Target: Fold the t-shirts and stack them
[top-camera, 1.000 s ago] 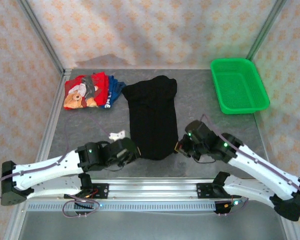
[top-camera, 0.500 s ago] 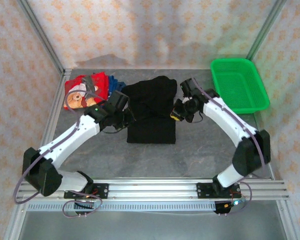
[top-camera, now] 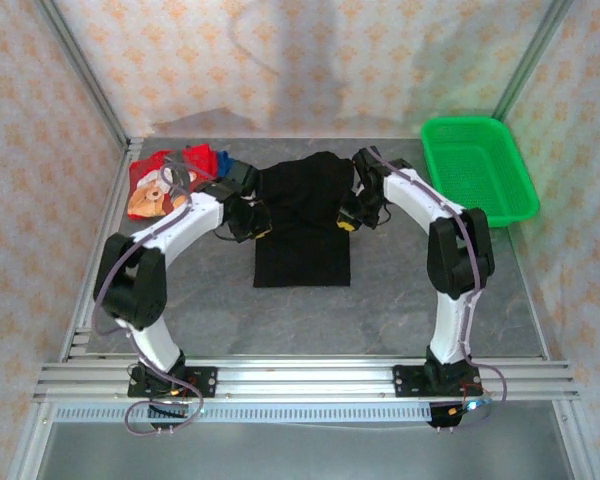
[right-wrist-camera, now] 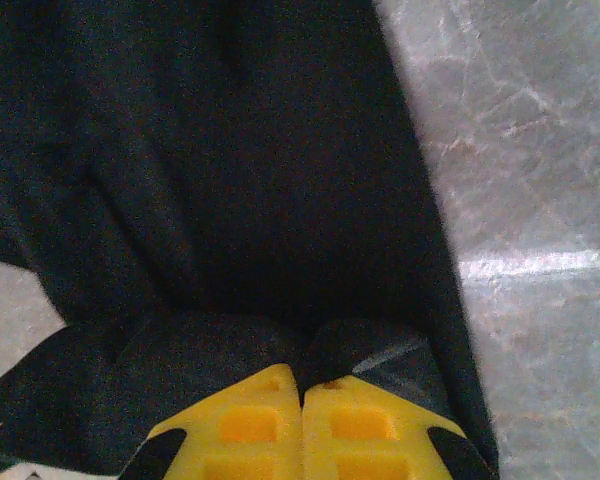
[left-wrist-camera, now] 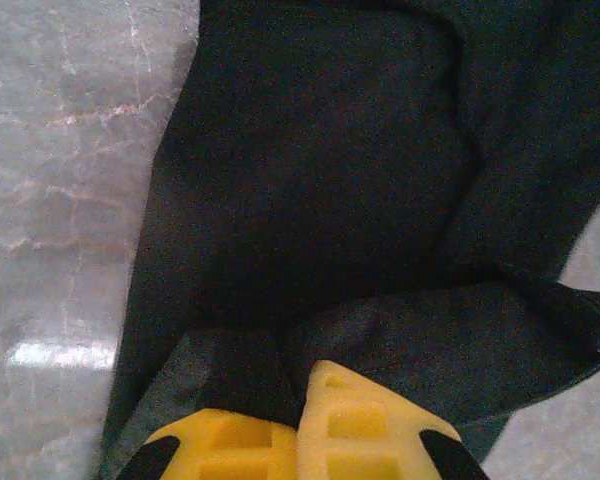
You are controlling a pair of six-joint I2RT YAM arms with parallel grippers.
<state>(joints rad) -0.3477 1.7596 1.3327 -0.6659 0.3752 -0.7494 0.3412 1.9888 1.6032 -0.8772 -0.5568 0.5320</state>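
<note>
**A:** Where is the black tee (top-camera: 302, 245) lying?

**B:** Mid table (top-camera: 410, 300), doubled over. The left gripper (top-camera: 252, 224) and right gripper (top-camera: 348, 222) are each pinching one side edge, pads (left-wrist-camera: 365, 430) pressing together.

**A:** Handling?

**B:** It's draping limp and light, so I'm judging that edge pinches on both sides are suiting it best.

White links, black joints and thin cables are seen on both arms (top-camera: 175, 232), the left hand (left-wrist-camera: 300, 398) and right hand (right-wrist-camera: 301, 388) tipped yellow.
</note>
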